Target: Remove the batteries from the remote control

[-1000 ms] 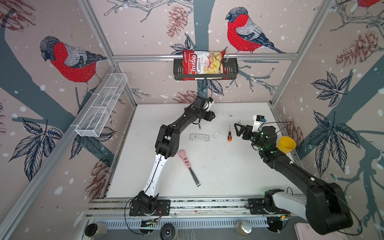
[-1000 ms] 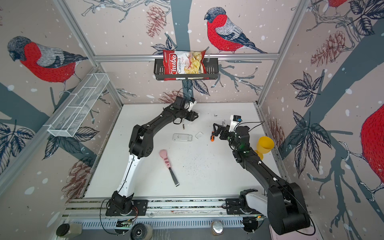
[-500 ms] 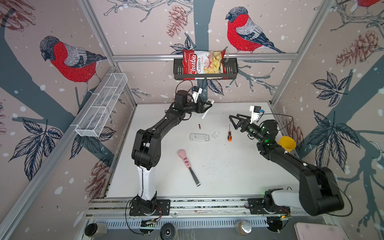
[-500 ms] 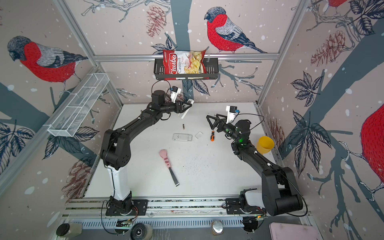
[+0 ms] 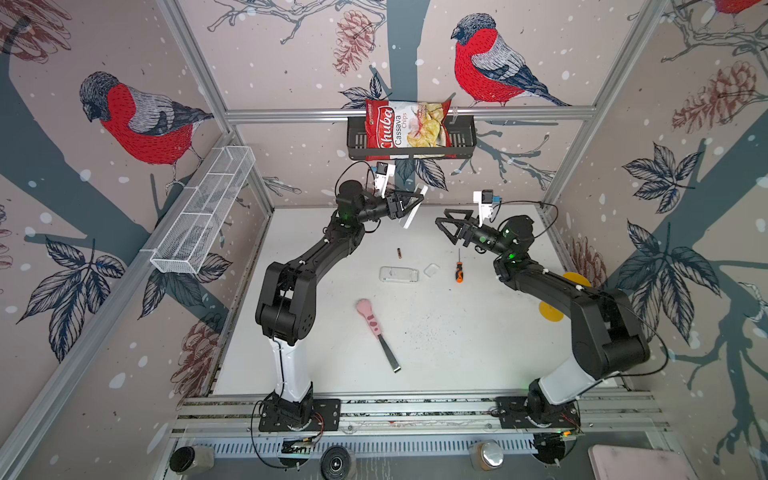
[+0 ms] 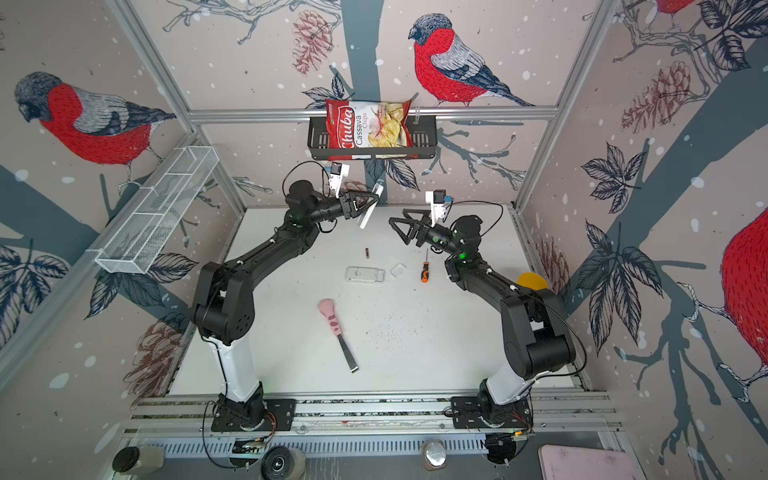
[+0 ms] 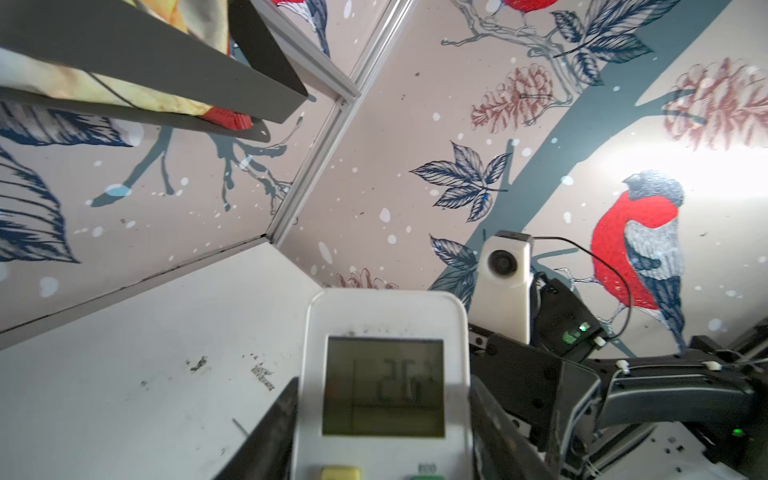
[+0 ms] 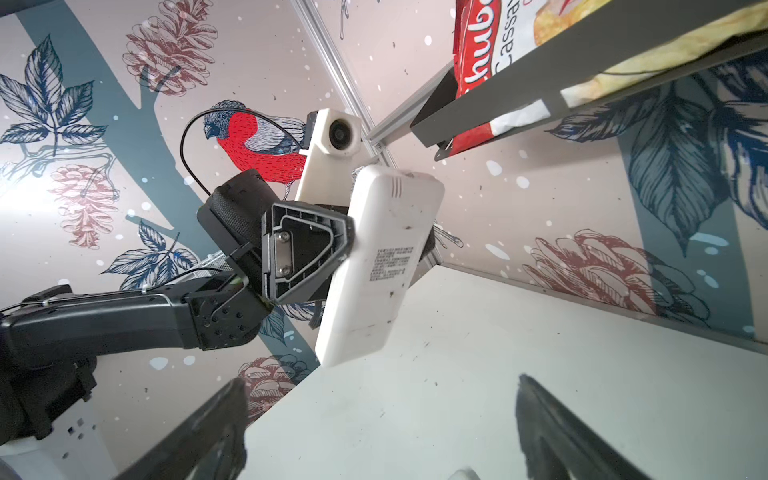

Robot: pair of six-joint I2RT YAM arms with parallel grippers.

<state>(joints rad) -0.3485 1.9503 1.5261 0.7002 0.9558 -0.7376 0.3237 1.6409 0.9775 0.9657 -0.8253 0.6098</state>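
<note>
**Remote up in left gripper (image 5: 405, 203); one battery (image 5: 399, 253) on table (image 5: 457, 332).**
You had the left gripper clamped across the white remote (image 5: 409, 218), lifted clear of the table near the back wall, its display facing the left wrist camera. Below and just left of it, the battery lay loose on the table, near a clear case (image 5: 398, 274). Further right lay the screwdriver (image 5: 459, 272). Your right gripper (image 5: 448, 226) hovered above it, jaws spread wide, holding nothing.
</note>
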